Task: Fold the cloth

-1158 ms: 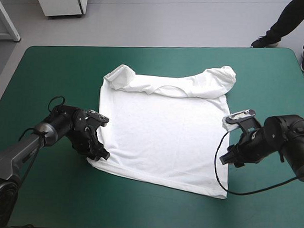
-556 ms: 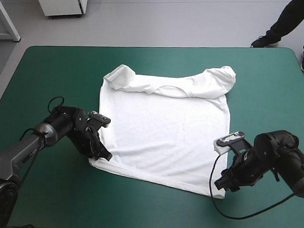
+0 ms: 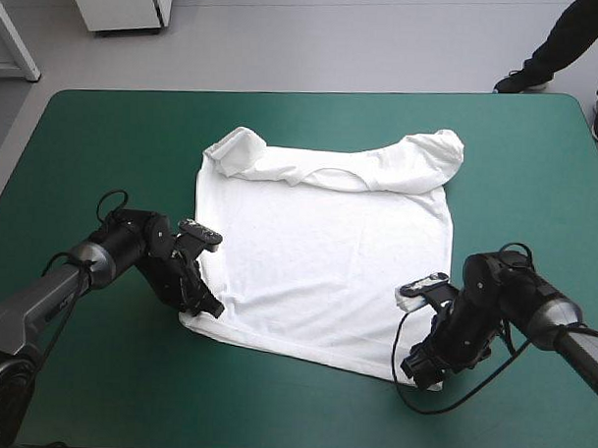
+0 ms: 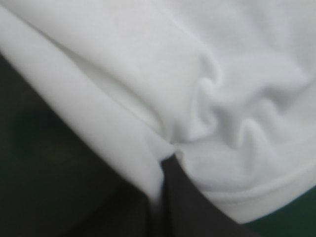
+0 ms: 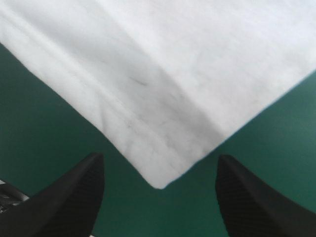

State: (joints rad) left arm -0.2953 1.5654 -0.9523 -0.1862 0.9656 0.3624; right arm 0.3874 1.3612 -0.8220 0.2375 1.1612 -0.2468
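The white T-shirt (image 3: 318, 244) lies spread flat mid-table, collar toward the far edge and both sleeves folded in. At its near-left hem corner my left gripper (image 3: 206, 305) is low on the cover. In the left wrist view the left gripper (image 4: 168, 160) is shut on the T-shirt (image 4: 222, 59), and the cloth puckers ahead of the tips. My right gripper (image 3: 415, 368) sits at the near-right hem corner. In the right wrist view the right gripper (image 5: 160, 163) stands open, and the T-shirt's (image 5: 197, 59) pointed corner reaches in between the fingers, flat on the cover.
The teal-green cover (image 3: 105, 139) stretches wide on both sides of the shirt and beyond its collar. The table's near edge lies a short way behind both grippers.
My right arm has swung in from the shirt's right side toward the near edge, down to the near-right hem corner. The left gripper has stayed at its corner, nudging slightly inward.
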